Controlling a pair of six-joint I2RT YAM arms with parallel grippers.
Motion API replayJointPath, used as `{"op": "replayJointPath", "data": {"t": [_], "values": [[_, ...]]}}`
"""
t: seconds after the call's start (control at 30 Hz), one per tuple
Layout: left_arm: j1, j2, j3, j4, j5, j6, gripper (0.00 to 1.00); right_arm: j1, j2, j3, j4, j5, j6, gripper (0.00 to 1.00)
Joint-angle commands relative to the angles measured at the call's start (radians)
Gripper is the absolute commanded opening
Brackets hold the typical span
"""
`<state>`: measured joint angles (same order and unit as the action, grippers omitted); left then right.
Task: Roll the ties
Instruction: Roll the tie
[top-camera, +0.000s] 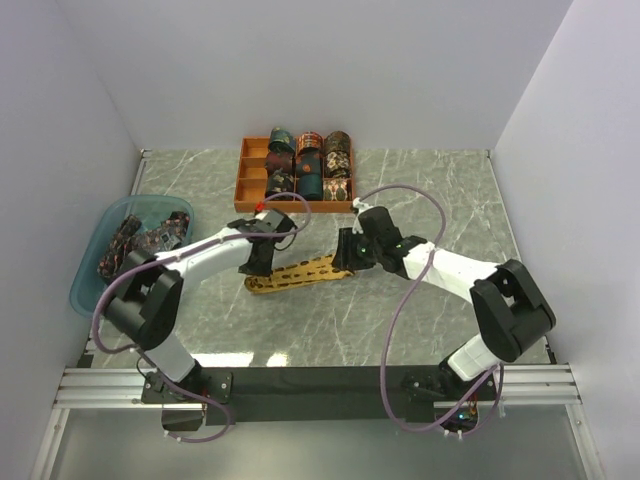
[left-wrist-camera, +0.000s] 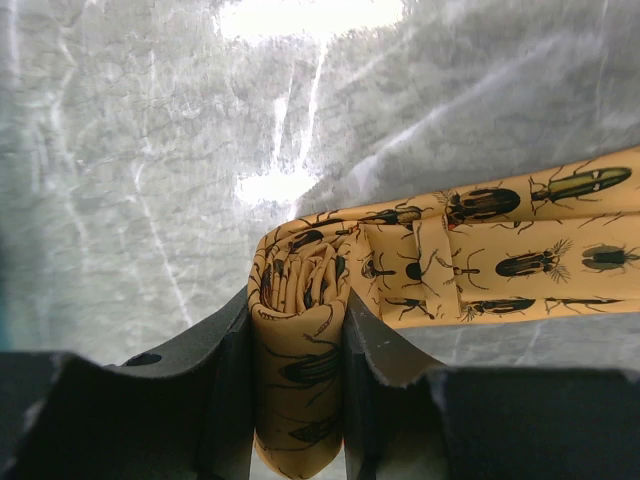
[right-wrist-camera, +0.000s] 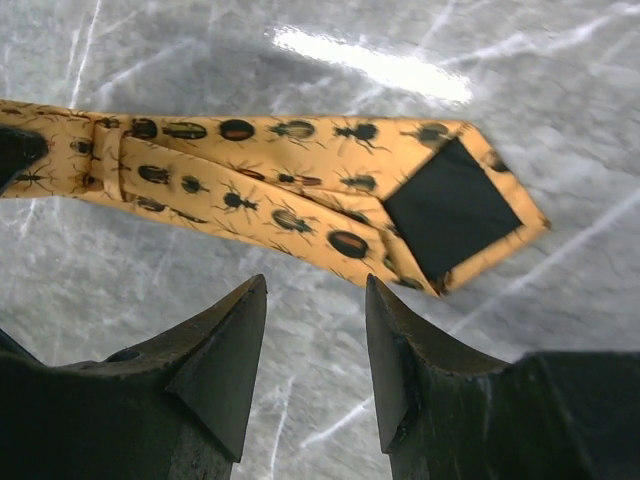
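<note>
- Left claw (left-wrist-camera: 298, 345) pinches the rolled end of the mustard tie (top-camera: 300, 272), left of midway between the counter's (top-camera: 430, 180) side edges.
- Right claw (right-wrist-camera: 315, 335) spread above the tie's wide tip.

Tie (right-wrist-camera: 270, 185): mustard-gold, dark beetle print, black lining; tabletop (top-camera: 420, 200) grey marbled.

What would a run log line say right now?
left fingers: shut on mustard tie, rolled end | right fingers: open near wide tip | roll: well under way
</note>
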<state>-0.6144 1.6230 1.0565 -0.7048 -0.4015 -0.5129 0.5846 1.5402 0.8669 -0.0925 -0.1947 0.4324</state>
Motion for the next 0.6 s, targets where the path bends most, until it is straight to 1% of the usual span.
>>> {"op": "replayJointPath", "data": {"t": [0.0,0.23,0.33,0.37,0.4,0.57], "values": [[-0.047,0.055,0.068,-0.105,-0.129,0.001,0.32,-0.019,-0.064,-0.028,0.010,0.031,-0.004,0.52],[-0.168,0.179,0.164,-0.186,-0.189,-0.047,0.31,-0.052,-0.147,-0.083,0.011,0.046,0.000,0.52],[-0.196,0.241,0.215,-0.234,-0.195,-0.082,0.34,-0.069,-0.175,-0.108,0.017,0.044,0.003,0.52],[-0.200,0.258,0.235,-0.248,-0.194,-0.097,0.39,-0.075,-0.180,-0.114,0.019,0.043,0.003,0.52],[-0.205,0.287,0.246,-0.255,-0.189,-0.104,0.41,-0.077,-0.184,-0.117,0.019,0.040,0.002,0.52],[-0.228,0.354,0.327,-0.300,-0.189,-0.133,0.50,-0.083,-0.213,-0.134,0.007,0.035,-0.006,0.53]]}}
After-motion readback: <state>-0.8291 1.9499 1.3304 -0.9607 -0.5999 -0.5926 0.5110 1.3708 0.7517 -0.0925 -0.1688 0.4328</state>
